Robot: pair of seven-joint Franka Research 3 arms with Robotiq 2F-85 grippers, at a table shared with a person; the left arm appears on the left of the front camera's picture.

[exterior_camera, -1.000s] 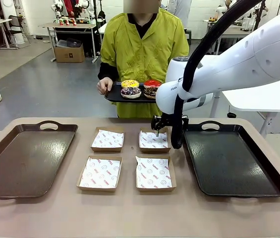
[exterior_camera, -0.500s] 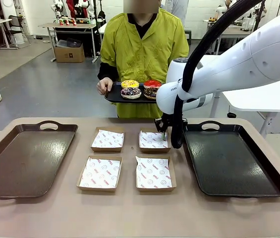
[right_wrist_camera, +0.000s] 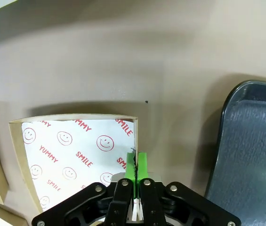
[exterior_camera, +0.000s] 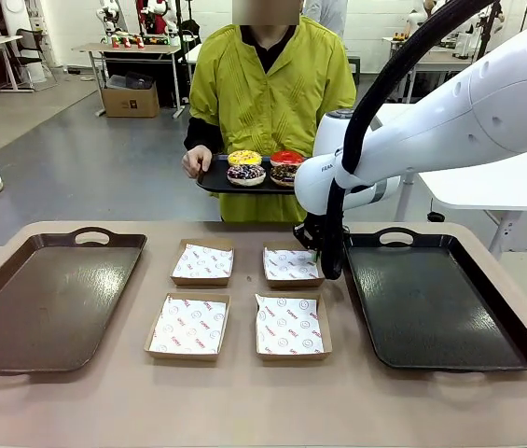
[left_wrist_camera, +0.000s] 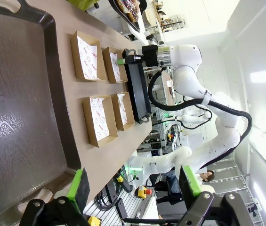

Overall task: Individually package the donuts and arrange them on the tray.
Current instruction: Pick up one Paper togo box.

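The right arm's white wrist [exterior_camera: 324, 182] is covering the right end of the black serving tray [exterior_camera: 209, 178] and part of one chocolate-iced sprinkled donut [exterior_camera: 283, 174]; the right end effector [right_wrist_camera: 136, 162] is hiding the cardboard box's [right_wrist_camera: 76, 117] pinched wall.

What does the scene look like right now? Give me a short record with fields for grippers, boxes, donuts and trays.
right gripper: shut on the far right box, on the wall nearest the right tray
left gripper: open, facing the left tray
boxes: four, paper-lined, between the two trays, no donut in any
donuts: four, on a small tray held by the person at the far side
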